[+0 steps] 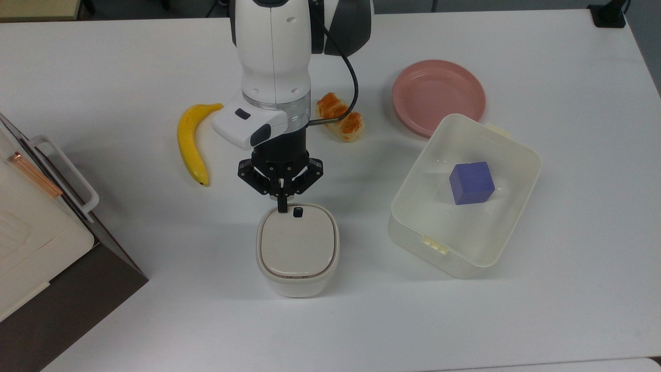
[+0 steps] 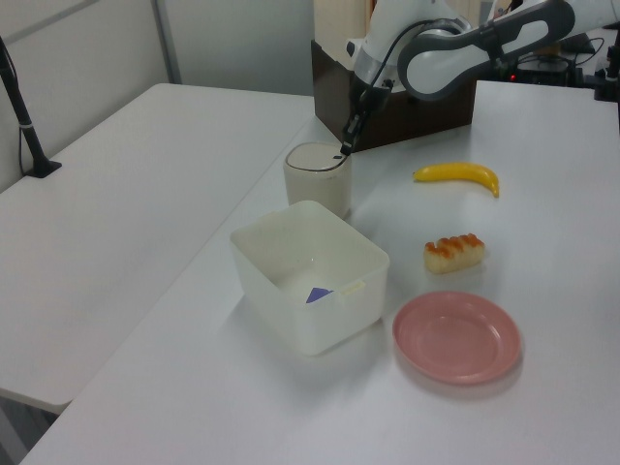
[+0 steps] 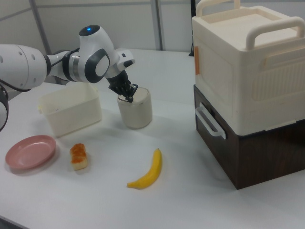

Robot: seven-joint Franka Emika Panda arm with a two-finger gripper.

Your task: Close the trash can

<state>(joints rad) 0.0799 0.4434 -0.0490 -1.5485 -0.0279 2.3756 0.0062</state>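
Beige plastic, the lid [image 1: 296, 241] lies flat on the trash can [image 1: 298, 251], which stands mid-bench near the front edge in the top view. My hand [image 1: 282, 208], fingers together, presses the lid's back rim beside the black button [image 1: 298, 211]. I judge one short straight push will seat it; avoid the button. Behind, banana [image 1: 190, 142] and bread [image 1: 341, 117] leave room; the tub [image 1: 465, 196] stands well apart.
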